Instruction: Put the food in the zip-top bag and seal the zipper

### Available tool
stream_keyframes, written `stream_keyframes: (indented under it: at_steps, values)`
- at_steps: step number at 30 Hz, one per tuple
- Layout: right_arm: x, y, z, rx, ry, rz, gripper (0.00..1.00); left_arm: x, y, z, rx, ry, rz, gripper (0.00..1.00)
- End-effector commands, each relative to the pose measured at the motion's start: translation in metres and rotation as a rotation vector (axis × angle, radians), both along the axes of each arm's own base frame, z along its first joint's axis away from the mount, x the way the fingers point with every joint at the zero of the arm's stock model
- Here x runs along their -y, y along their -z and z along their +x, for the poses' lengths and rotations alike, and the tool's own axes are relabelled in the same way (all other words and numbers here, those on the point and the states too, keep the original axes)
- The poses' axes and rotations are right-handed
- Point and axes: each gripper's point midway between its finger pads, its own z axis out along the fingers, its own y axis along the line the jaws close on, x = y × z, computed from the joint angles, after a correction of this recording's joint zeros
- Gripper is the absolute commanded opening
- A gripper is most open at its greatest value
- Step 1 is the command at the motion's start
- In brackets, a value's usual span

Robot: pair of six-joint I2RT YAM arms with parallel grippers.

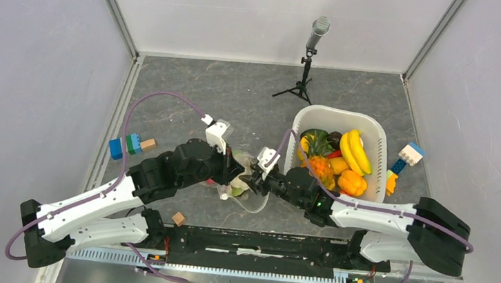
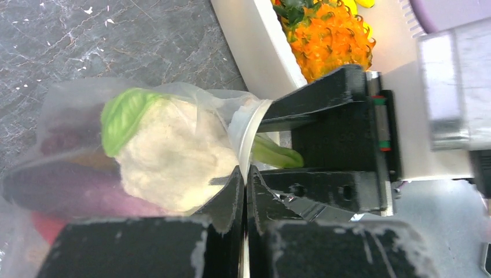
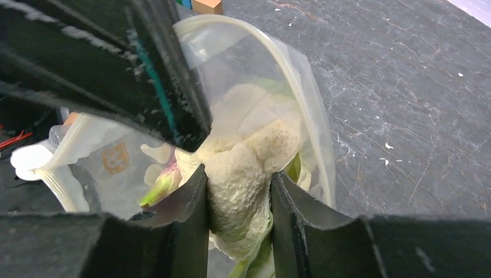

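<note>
The clear zip-top bag (image 1: 246, 198) lies between the two arms, its mouth held up. My left gripper (image 2: 244, 174) is shut on the white zipper (image 2: 250, 136) at the mouth rim. My right gripper (image 3: 238, 176) is shut on the white cauliflower (image 3: 243, 168), which sits in the bag's mouth (image 3: 315, 116). In the left wrist view the cauliflower (image 2: 168, 156) shows through the film with a green leaf on top, and a purple piece (image 2: 58, 185) lies deeper in the bag. More food, bananas (image 1: 356, 150) and a pineapple (image 2: 324, 35), sits in the basket.
The white basket (image 1: 374, 129) stands right of the bag, its wall (image 2: 260, 46) close to the grippers. Coloured blocks (image 1: 131, 145) lie at the left and others (image 1: 409, 157) right of the basket. A wooden cube (image 1: 178, 218) sits near the front. A small tripod stand (image 1: 305, 63) is at the back.
</note>
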Motion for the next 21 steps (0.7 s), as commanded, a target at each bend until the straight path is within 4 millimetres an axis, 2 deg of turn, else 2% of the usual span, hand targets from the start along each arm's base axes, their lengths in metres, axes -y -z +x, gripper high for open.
stream_keyframes:
  at_steps: [1,4,6,8,9,13,17,21]
  values:
    - [-0.031,-0.038,0.018,0.069,0.009,0.097,0.22,0.016,-0.035,-0.004,0.037,0.051,-0.131,0.02]
    - [-0.048,-0.013,0.015,0.019,-0.048,0.008,0.27,0.015,-0.037,-0.003,0.044,0.045,-0.134,0.02]
    - [-0.045,-0.010,0.016,0.021,-0.037,0.011,0.32,0.012,-0.039,-0.002,0.053,0.033,-0.137,0.02]
    - [-0.038,-0.011,0.022,0.045,0.000,-0.018,0.43,0.008,-0.041,0.000,0.060,0.010,-0.141,0.02]
    - [-0.035,-0.015,0.023,0.054,0.010,-0.016,0.54,0.004,-0.041,0.002,0.062,-0.010,-0.140,0.02]
    - [-0.019,-0.037,0.021,0.064,0.033,0.005,0.76,-0.017,-0.039,0.013,0.077,-0.135,-0.115,0.02]
    - [-0.006,-0.058,0.014,0.039,0.011,0.016,0.81,-0.040,-0.036,0.022,0.086,-0.256,-0.098,0.02]
    - [0.004,-0.077,-0.004,0.019,-0.045,0.069,0.83,-0.051,-0.038,0.025,0.099,-0.314,-0.112,0.02]
